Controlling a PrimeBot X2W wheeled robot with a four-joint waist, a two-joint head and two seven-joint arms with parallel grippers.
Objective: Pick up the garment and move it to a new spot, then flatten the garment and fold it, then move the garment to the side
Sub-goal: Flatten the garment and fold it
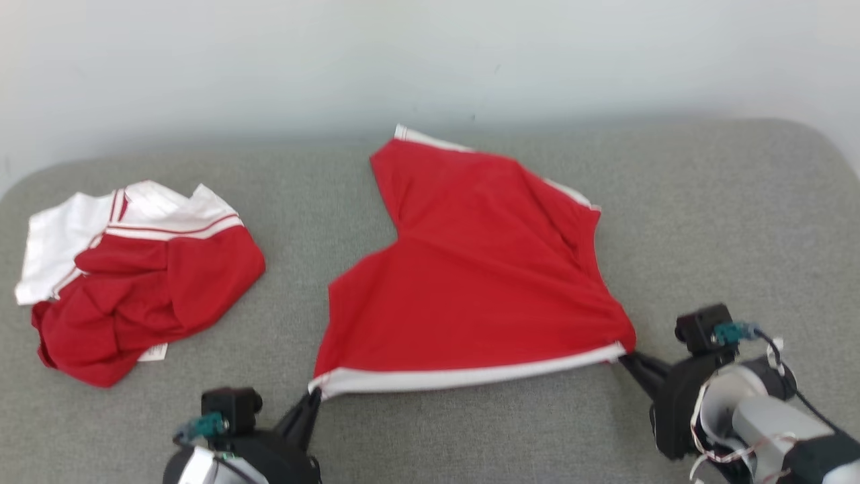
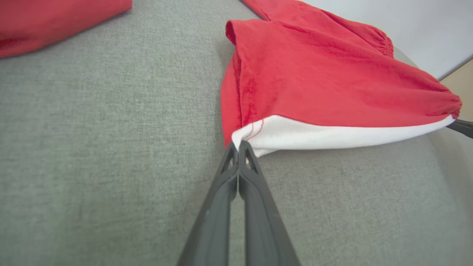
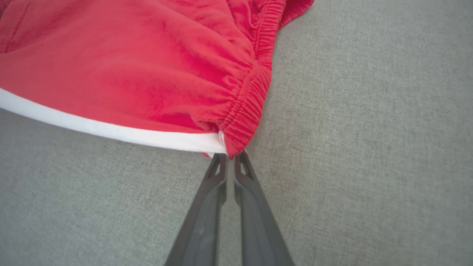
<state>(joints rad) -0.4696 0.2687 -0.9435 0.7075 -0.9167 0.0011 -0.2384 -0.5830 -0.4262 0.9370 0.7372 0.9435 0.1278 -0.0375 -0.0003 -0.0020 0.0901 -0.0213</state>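
A pair of red shorts with white trim, the garment point(image 1: 470, 269), lies spread on the grey cushion, stretched between both grippers along its near white edge. My left gripper point(image 1: 314, 392) is shut on the near left corner; the left wrist view shows its tips point(image 2: 238, 145) pinching the white band of the garment point(image 2: 325, 85). At the near right corner, by the gathered red waistband, my right gripper point(image 1: 623, 356) is shut on the cloth. In the right wrist view the gripper point(image 3: 230, 156) bites the garment point(image 3: 147, 74) where white band meets elastic.
A second red and white garment point(image 1: 134, 282) lies crumpled at the far left of the grey cushion point(image 1: 725, 235). A pale wall rises behind the cushion's rounded back edge. Bare cushion lies to the right and in front.
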